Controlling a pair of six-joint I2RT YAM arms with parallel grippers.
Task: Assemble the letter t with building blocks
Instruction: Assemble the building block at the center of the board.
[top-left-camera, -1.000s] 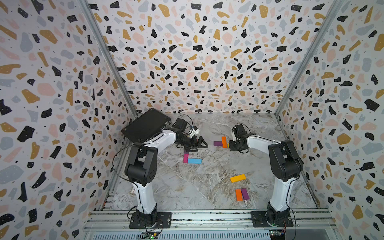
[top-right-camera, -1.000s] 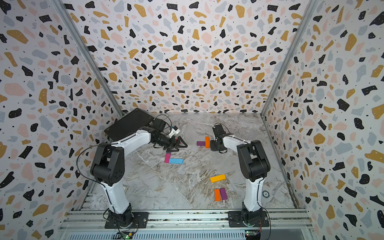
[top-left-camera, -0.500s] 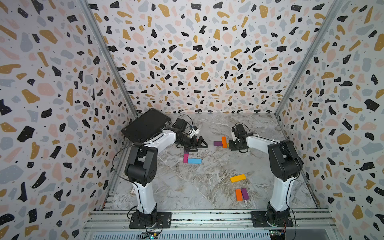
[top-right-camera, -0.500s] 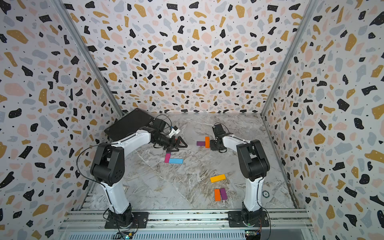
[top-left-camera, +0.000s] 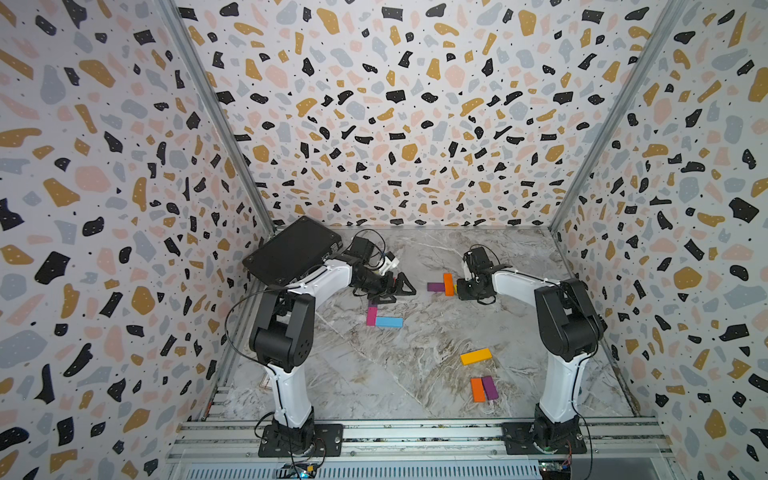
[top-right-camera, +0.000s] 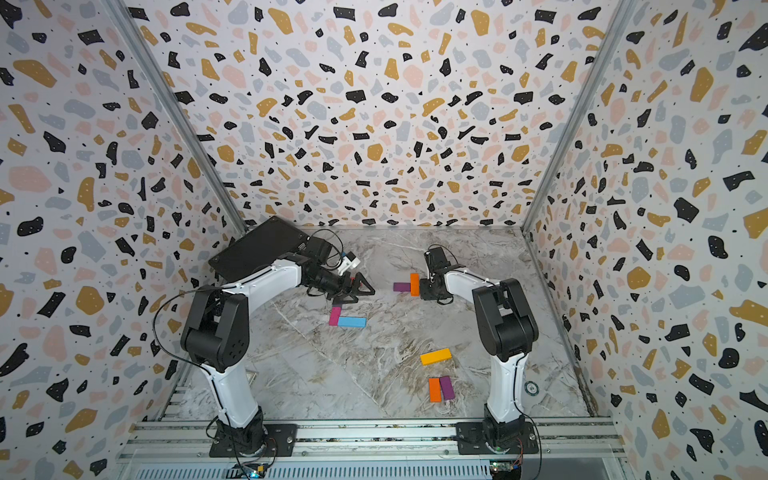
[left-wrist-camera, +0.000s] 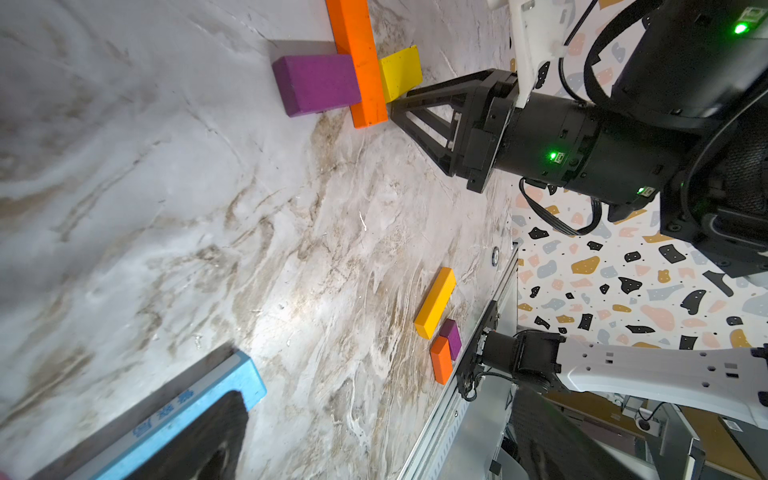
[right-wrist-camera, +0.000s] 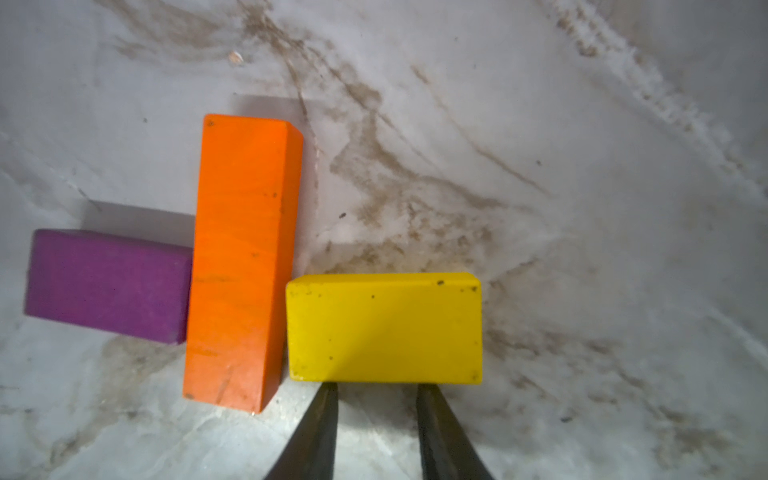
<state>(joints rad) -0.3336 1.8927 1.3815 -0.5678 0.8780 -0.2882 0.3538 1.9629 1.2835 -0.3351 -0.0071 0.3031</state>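
1. The right gripper has just opened a little. Its fingers stand apart and hold nothing.
2. The yellow block lies right at its tips, touching the orange block. The purple block sits beyond that.
3. I think the t is made.
4. The left gripper is wide open and empty, near the blue block.

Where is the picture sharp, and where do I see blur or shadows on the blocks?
Right wrist view: yellow block and orange block sharp, a soft shadow beside the orange one. Left wrist view: blue block close to the lens, blurred.
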